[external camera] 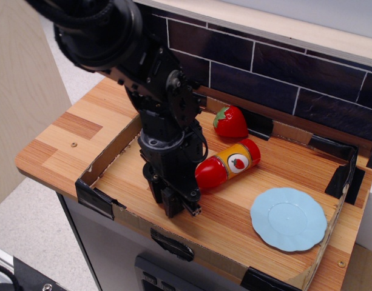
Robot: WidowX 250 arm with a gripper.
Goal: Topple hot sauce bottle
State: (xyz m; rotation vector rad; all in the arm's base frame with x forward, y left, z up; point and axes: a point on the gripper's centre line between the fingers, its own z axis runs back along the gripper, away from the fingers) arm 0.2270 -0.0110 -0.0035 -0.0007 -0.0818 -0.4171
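- my end effector [181,203] points down at the table [173,182], holding nothing; fingers look close together, but I can't tell the gap for sure
- hot sauce bottle [227,164] lies on its side just right of it (label up)
- strawberry [230,122] beyond the bottle
- blue plate [288,219] well right

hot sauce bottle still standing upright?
No, the hot sauce bottle lies on its side on the wooden tray floor, between the gripper and the blue plate.
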